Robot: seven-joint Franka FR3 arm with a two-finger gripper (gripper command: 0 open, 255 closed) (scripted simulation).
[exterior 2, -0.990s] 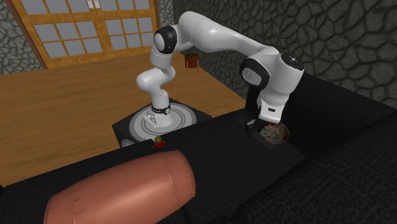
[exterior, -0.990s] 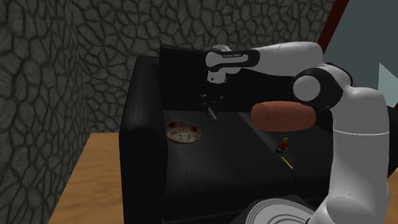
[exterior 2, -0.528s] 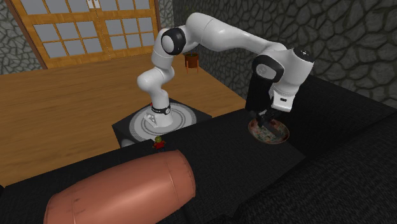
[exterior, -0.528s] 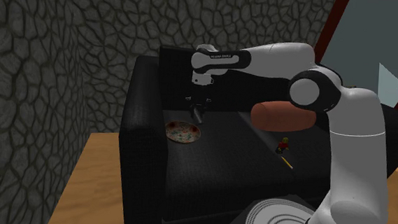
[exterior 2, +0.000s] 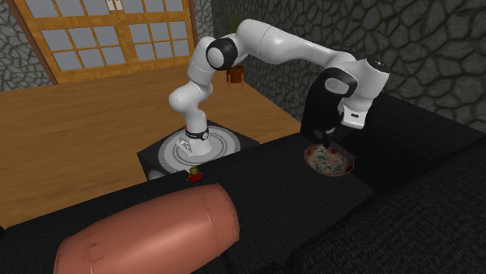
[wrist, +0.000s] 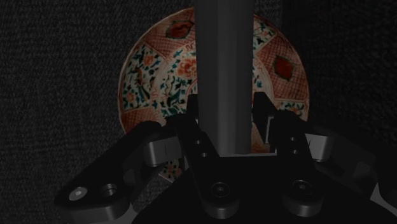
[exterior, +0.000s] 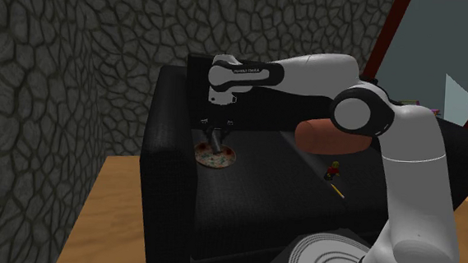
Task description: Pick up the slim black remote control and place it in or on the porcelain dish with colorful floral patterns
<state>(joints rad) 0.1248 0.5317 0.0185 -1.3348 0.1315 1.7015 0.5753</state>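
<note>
One slim dark flat-sided remote (wrist: 221, 51) clamped in claw (wrist: 227, 107) over round floral dish (wrist: 149, 70).

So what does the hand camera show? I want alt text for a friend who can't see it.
A black pincer clasps a slim dark remote between its two fingers, end pointing down at a round dish painted with red and green flowers. The dish lies on a black sofa.

The black gripper (exterior 2: 328, 145) of the white arm (exterior 2: 280, 45) hangs just above the floral dish (exterior 2: 336, 166) on the black sofa (exterior 2: 420, 194) — the stand (exterior 2: 234, 145) at the dish's 9 o'clock, a reddish-brown bolster (exterior 2: 148, 233) at 8 o'clock.
</note>
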